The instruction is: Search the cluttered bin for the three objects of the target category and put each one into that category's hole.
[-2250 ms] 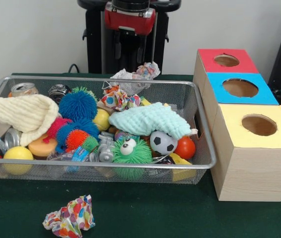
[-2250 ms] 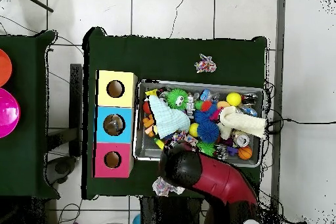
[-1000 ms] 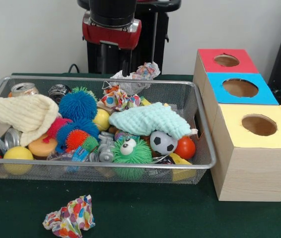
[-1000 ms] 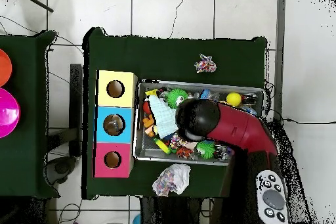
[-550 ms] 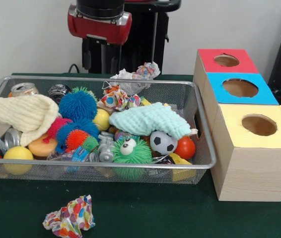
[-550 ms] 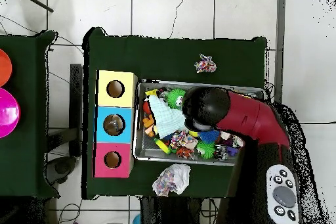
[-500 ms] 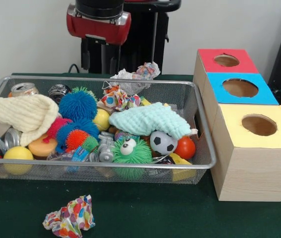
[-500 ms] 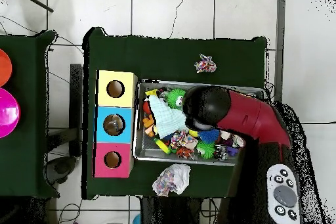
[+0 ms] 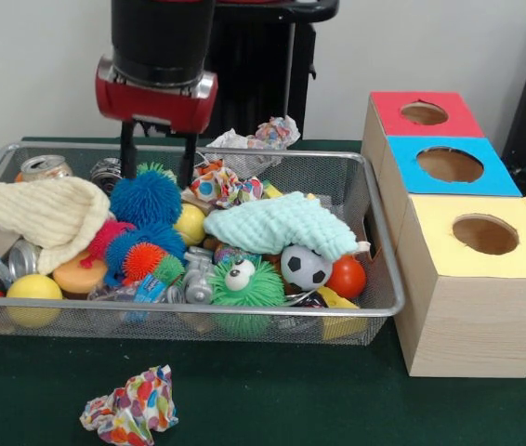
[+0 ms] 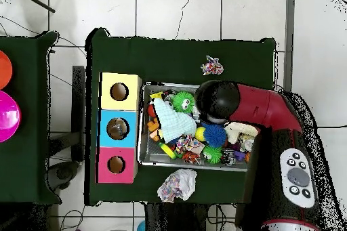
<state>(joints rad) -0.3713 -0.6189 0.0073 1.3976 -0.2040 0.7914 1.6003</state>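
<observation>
Hovering over the silver wire-mesh bin [image 9: 374,232], the red-and-black gripper [image 9: 158,172] has its two dark fingers [image 9: 128,153] spread apart, one at either side of the top of the big blue spiky rubber ball [image 9: 146,198], pinching nothing yet. Whether the tips touch the ball I cannot tell.

Target category is not stated. Judging by the fingers' position, the spiky balls are the likely set. Others of the kind lie at 6 o'clock of the blue one: a smaller blue one [image 9: 156,234], an orange one [image 9: 142,259] and a green fuzzy ball with googly eyes [image 9: 247,283].

Three wooden boxes stand at 3 o'clock of the bin, with red [image 9: 423,113], blue [image 9: 449,164] and yellow [image 9: 484,234] lids, each with a round hole. Nothing shows inside the holes from the front.

Progress, as a judgement: no delivery is evident, and the bin is full. A first grasp looks to be in preparation; lift, carry and drop remain, then further picks.

Two crumpled balls of multicoloured paper lie outside the bin, one [image 9: 131,405] at 6 o'clock and one [image 9: 261,136] at 12 o'clock.
</observation>
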